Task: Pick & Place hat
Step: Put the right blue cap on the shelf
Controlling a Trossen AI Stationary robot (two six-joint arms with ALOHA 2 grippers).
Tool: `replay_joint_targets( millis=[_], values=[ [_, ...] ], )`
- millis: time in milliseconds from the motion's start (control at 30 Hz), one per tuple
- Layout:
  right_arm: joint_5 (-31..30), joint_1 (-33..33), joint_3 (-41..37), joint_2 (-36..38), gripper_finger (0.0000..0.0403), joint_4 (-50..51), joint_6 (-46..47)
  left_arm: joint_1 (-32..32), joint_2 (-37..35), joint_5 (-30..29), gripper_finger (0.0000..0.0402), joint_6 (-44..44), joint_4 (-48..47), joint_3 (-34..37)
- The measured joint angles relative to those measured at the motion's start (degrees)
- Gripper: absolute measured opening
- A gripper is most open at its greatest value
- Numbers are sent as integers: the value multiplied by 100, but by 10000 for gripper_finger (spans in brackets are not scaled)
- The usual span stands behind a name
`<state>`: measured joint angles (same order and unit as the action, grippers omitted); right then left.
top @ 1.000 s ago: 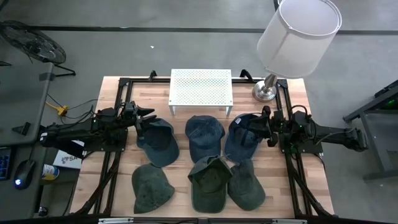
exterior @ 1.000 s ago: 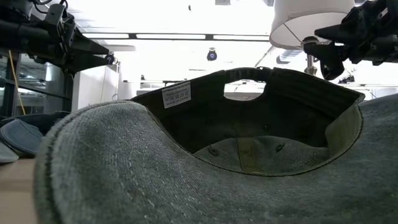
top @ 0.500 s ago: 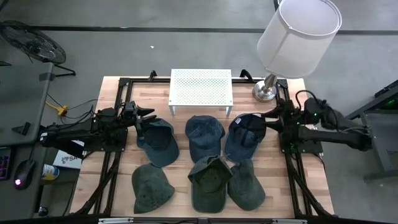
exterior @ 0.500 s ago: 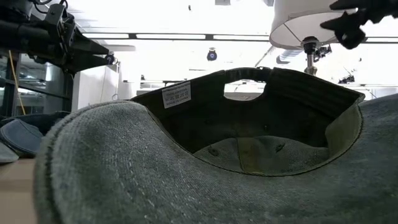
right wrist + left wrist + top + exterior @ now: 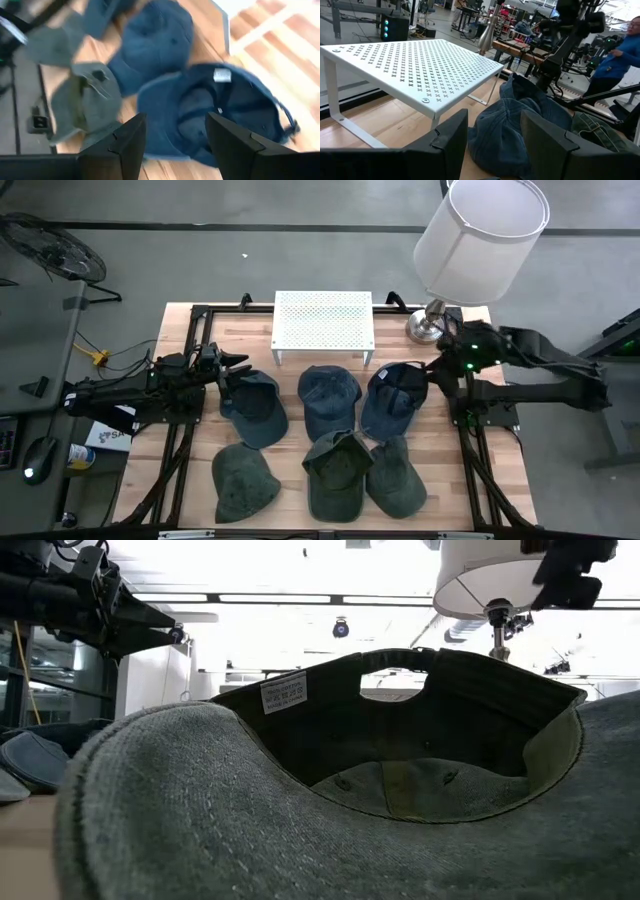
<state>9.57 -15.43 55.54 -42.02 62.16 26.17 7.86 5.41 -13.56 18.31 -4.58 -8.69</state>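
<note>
Six caps lie on the wooden table. In the far row are a blue cap, a middle blue cap and a blue cap lying upside down. Three green caps sit in the near row. My left gripper hovers open just left of the left blue cap; its wrist view looks past open fingers at the middle blue cap. My right gripper is open and raised, by the far right edge of the upside-down cap, touching nothing.
A white perforated rack stands at the far middle of the table. A lamp with a white shade has its base at the far right corner, close to my right arm. A green cap fills the low view. A person is beyond the table.
My right gripper has lifted up and away from the upside-down blue cap, drawing back toward the table's far right and tipping to look down on the caps. The caps and my left arm have stayed still.
</note>
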Motion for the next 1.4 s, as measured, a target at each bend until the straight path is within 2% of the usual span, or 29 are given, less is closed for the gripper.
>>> replay_joint_targets(
  millis=[333,567,700,800,933,1133,1300,1400],
  values=[
    [-16,3,-1,-1559,196,275,188,0,0,0,181,1,0,0],
    [-939,3,-10,-2038,196,1243,2923,0,-1,0,181,1,0,0],
    [-1198,11,-10,-1914,196,1914,3845,0,0,0,181,0,-1,0],
    [-1207,96,-10,-1862,196,2112,4096,0,-1,0,181,1,0,0],
    [-1242,174,-139,-1913,196,2035,4428,0,-2,0,181,0,0,0],
    [-739,173,-1139,-1834,196,929,4660,0,-2,0,181,-1,-1,0],
    [-763,169,-1713,-1746,196,243,4901,0,-1,0,181,1,0,0],
    [-900,161,-1806,-1749,196,95,4955,0,-2,0,181,1,0,0]
  ],
)
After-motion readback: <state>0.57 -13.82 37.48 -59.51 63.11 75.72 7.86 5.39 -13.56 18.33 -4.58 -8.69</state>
